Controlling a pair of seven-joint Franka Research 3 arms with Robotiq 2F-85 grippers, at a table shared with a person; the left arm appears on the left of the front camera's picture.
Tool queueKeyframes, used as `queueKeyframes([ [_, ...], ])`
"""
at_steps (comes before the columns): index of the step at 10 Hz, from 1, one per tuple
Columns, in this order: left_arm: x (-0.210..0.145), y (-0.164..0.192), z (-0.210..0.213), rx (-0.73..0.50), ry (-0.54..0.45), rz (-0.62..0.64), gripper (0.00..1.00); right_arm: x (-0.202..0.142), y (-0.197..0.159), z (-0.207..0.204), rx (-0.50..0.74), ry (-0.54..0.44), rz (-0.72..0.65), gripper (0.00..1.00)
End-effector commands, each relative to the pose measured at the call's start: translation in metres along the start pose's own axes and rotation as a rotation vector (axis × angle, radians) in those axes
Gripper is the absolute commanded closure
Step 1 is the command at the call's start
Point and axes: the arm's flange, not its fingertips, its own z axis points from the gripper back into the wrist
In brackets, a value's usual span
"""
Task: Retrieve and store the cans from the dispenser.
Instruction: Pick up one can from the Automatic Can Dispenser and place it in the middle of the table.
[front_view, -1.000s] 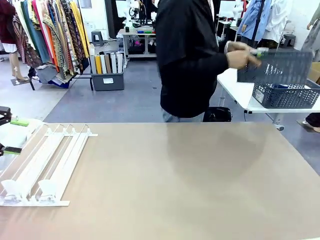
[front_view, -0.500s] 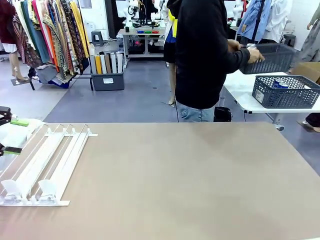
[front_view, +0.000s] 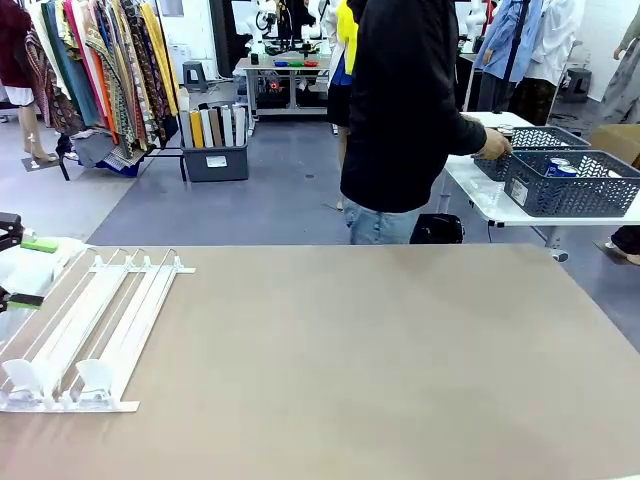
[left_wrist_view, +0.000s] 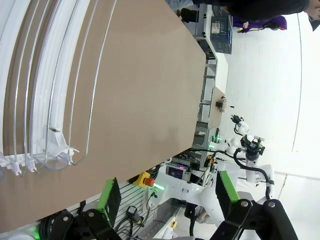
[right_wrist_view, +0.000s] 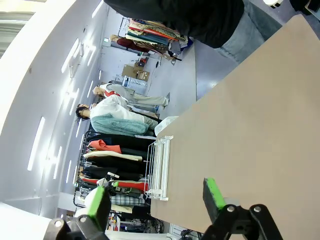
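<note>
The white wire-rail dispenser (front_view: 90, 325) lies on the table's left side, its lanes holding no cans. It also shows as the dispenser (left_wrist_view: 45, 75) along the left wrist view's left edge and as a small dispenser (right_wrist_view: 160, 167) in the right wrist view. My left gripper (front_view: 30, 271) stands open beside the rack's far left end. Its green pads are spread wide in its own view of the left gripper (left_wrist_view: 167, 192). My right gripper (right_wrist_view: 155, 197) is open above the bare tabletop. Blue-and-white cans (front_view: 557, 166) sit in a grey basket (front_view: 580, 195) on a side table behind the person.
A person in a black top (front_view: 405, 110) stands past the far edge, one hand (front_view: 493, 147) on a second grey basket (front_view: 530, 140) on the white side table (front_view: 480, 190). The tan table (front_view: 380, 370) spreads right of the rack. Clothes racks (front_view: 100, 70) stand far left.
The person has lowered the raised grey basket onto the side table behind the other basket and turned towards it. Both grippers and the dispenser have stayed put.
</note>
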Motion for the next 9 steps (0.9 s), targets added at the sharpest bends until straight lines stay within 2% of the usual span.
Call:
queueKeyframes([
  [1, -0.0019, 0.0004, 0.0013, 0.005, 0.007, -0.006, 0.0, 0.0013, 0.0011, -0.0021, 0.027, -0.014, 0.021, 0.0],
  [9, -0.0019, 0.0004, 0.0013, 0.005, 0.007, -0.006, 0.0, 0.0013, 0.0011, -0.0021, 0.027, -0.014, 0.021, 0.0],
])
